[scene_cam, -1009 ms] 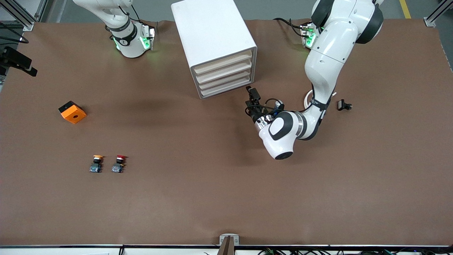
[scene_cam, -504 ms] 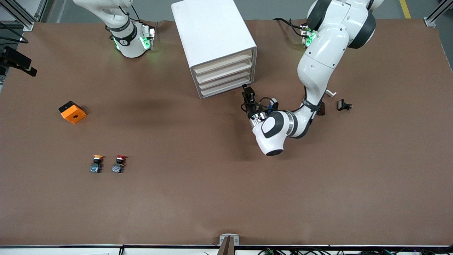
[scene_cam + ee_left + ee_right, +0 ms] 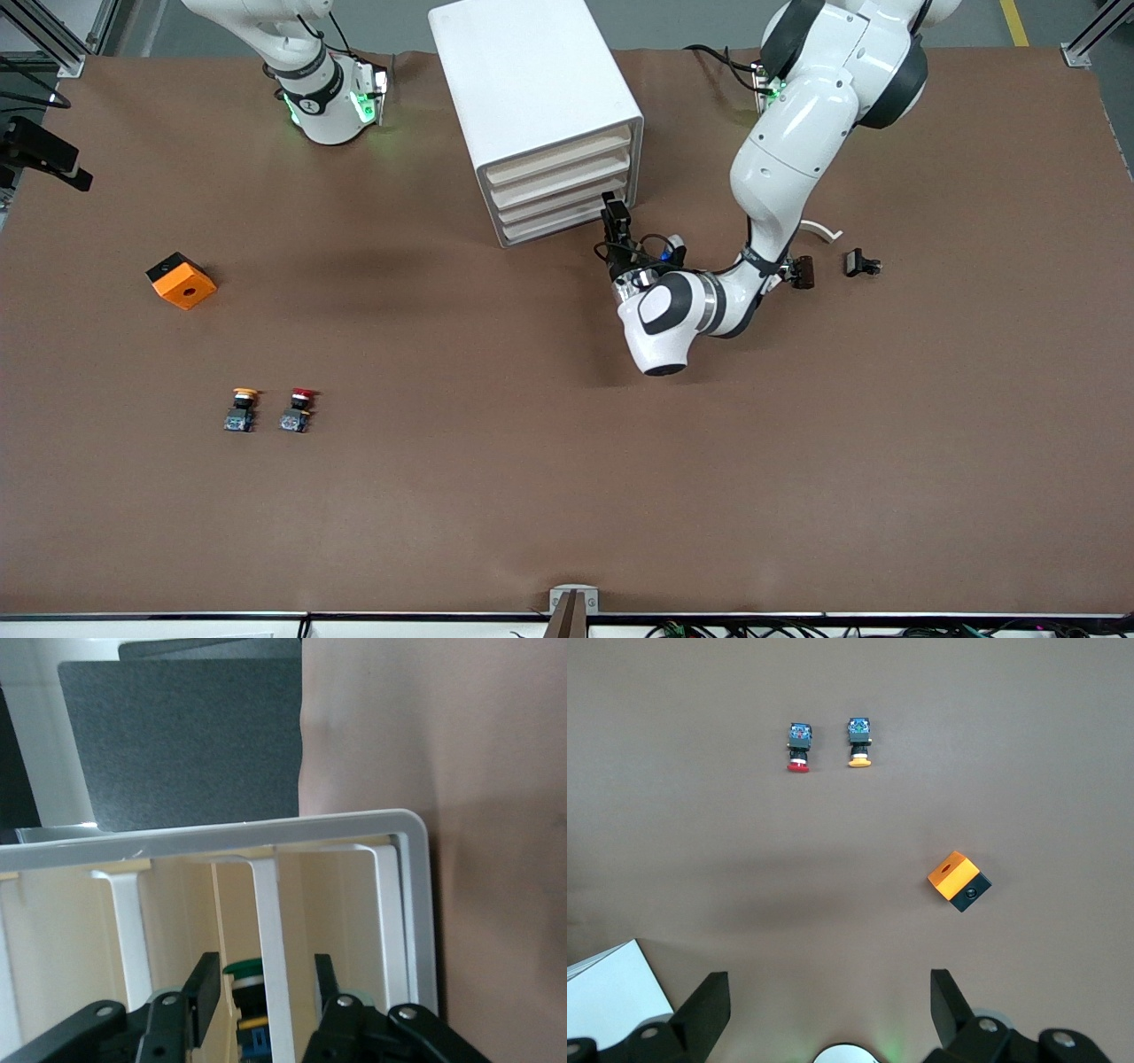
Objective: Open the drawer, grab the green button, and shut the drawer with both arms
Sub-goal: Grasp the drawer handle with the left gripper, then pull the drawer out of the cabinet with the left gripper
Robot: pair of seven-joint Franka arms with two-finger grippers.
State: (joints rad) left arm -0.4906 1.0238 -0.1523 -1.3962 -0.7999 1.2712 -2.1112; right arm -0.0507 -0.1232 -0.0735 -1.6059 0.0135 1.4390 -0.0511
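The white cabinet (image 3: 527, 89) stands between the arms' bases, and all of its cream drawer fronts (image 3: 558, 190) are pushed in. My left gripper (image 3: 614, 217) is at the lower drawers, at the end of the fronts toward the left arm. In the left wrist view, the left gripper (image 3: 263, 970) is open. Its fingers (image 3: 205, 979) straddle a white strip of the front without touching it. The green-capped button (image 3: 246, 968) shows inside the drawer (image 3: 235, 912) beside that strip. My right gripper (image 3: 828, 1001) waits high over the table, wide open and holding nothing.
A yellow-capped button (image 3: 241, 409) and a red-capped button (image 3: 299, 408) lie side by side toward the right arm's end. An orange cube (image 3: 181, 280) sits farther from the front camera than they do. Small black parts (image 3: 861, 263) lie near the left arm's elbow.
The left arm has swung its gripper up to the cabinet's drawer fronts, and its fingers have narrowed. The right arm has not moved.
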